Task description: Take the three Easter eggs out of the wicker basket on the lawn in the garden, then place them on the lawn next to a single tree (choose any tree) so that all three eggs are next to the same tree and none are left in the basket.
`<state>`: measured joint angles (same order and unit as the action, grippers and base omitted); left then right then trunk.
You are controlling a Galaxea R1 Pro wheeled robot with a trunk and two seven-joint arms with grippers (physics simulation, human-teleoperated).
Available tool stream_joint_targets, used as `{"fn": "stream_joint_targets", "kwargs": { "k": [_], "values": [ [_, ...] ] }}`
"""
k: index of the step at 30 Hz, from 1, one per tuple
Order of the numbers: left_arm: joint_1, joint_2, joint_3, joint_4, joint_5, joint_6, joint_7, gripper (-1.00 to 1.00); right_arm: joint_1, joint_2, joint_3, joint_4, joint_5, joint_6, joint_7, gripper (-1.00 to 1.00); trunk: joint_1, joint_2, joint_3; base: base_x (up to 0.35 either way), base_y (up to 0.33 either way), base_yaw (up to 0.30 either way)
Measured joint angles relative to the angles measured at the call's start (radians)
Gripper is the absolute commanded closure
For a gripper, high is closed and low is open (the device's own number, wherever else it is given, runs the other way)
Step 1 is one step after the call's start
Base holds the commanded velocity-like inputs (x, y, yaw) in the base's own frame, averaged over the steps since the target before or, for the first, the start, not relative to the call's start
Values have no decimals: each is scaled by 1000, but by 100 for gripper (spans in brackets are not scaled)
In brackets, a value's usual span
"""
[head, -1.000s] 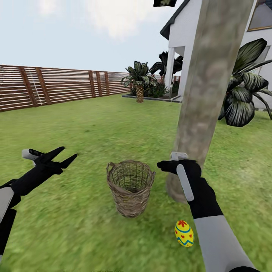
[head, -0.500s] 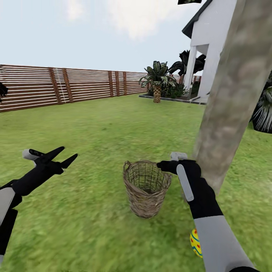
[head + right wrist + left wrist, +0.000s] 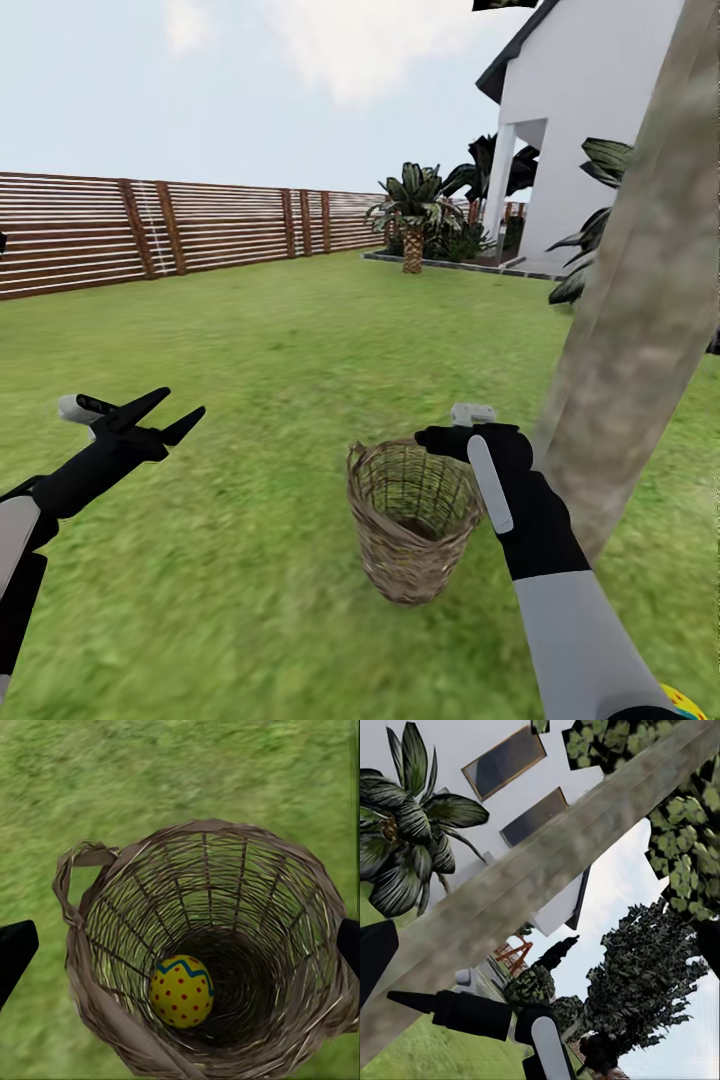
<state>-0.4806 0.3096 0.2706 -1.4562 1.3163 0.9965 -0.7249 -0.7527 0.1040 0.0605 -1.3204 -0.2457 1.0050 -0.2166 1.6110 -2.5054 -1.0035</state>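
The wicker basket [image 3: 415,525] stands upright on the lawn [image 3: 250,560], just left of the thick mottled tree [image 3: 630,330] trunk. In the right wrist view one yellow egg [image 3: 181,990] with a blue zigzag and red dots lies on the bottom of the wicker basket [image 3: 97,975]. My right gripper [image 3: 440,440] hovers open over the basket rim, and the right gripper [image 3: 181,945] has a fingertip at either side of the opening. A sliver of a second egg [image 3: 685,703] lies on the grass near the trunk's foot, behind my right forearm. My left gripper [image 3: 186,400] hangs open and empty over the grass at the left.
A brown slatted fence [image 3: 150,230] runs along the back. The white house [image 3: 590,130] with palms [image 3: 412,215] stands at the back right. The left wrist view looks past the leaning trunk [image 3: 532,877] at the house and dark foliage. Wide grass lies left of the basket.
The whole view has shifted: basket and trunk now sit further right and lower in the picture, and the grass egg has slid to the bottom right corner. Both arms hold the same pose.
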Motion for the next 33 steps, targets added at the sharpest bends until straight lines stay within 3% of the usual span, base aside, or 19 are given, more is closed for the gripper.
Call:
{"fn": "stream_joint_targets", "kwargs": {
  "k": [20,33],
  "values": [
    [0,-2,-1,8,1,3,-3,-100,0,0,-2,10,-2,2,-7,-100,0,0,14,214,272,-276],
    [0,0,-2,8,0,5,-2,-100,1,0,-2,17,0,2,-10,-100,0,0,23,26,325,-276]
  ]
}}
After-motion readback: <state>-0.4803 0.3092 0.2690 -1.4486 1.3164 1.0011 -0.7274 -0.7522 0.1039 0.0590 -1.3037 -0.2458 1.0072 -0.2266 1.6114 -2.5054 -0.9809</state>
